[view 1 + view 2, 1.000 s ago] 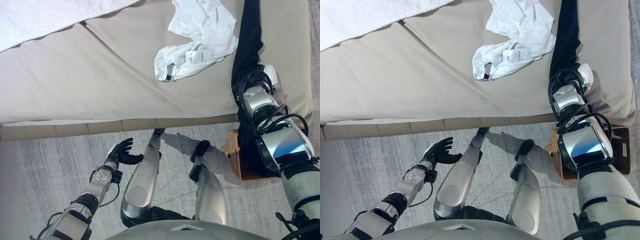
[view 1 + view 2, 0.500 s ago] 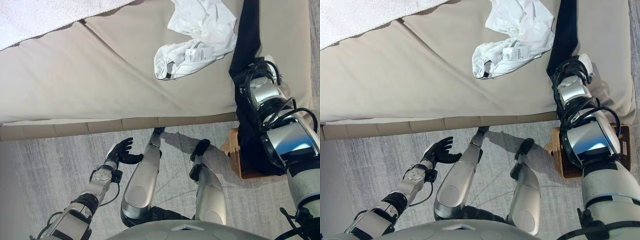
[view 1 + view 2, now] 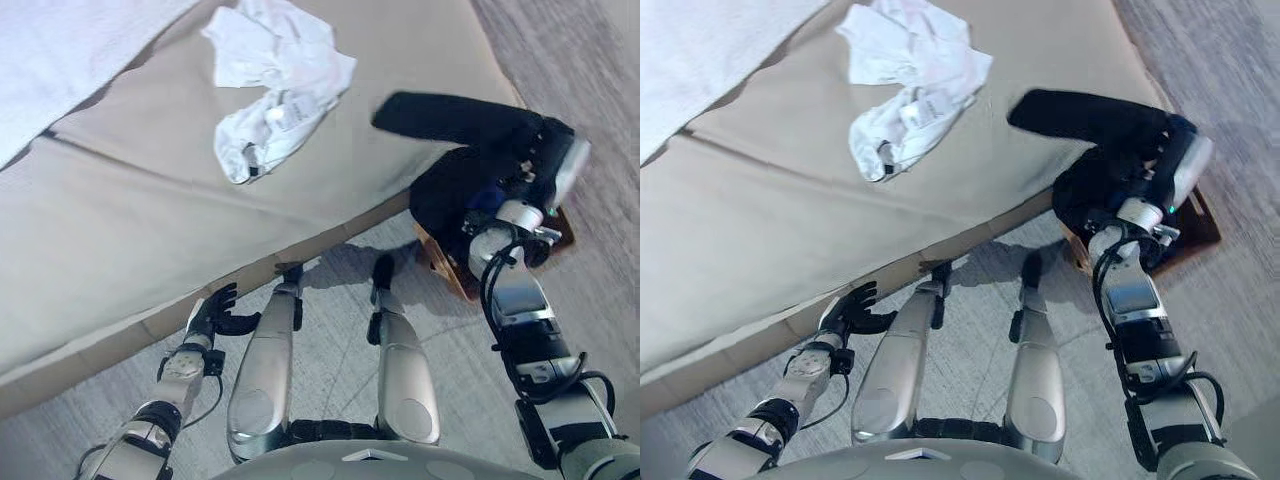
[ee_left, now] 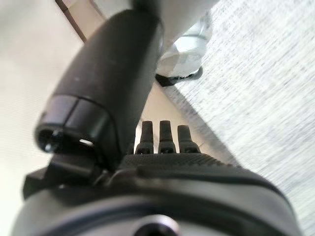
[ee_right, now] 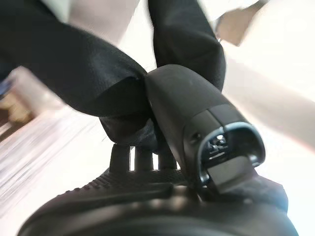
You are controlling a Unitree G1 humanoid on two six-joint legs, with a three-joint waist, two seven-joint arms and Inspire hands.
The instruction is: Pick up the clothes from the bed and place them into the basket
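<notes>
— Where is the black garment (image 3: 455, 120) held?

— It is gripped by the right hand (image 3: 1160, 160), fingers curled round it, above the brown wicker basket (image 3: 560, 225) beside the beige bed (image 3: 120, 210) corner.

— And the rest?

— The crumpled white garment (image 3: 270, 85) is left on the bed; the left hand (image 3: 212, 315) is kept open near the bed edge, over grey carpet (image 3: 330, 290).

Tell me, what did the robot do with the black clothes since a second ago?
The right hand, shut on the black clothes, has carried them off the bed and over the basket; one end trails on the bed's corner. The whole picture shifted too, so the camera moved. The white clothes lie where they were, and the left hand hangs open, low by the bed's edge.
</notes>
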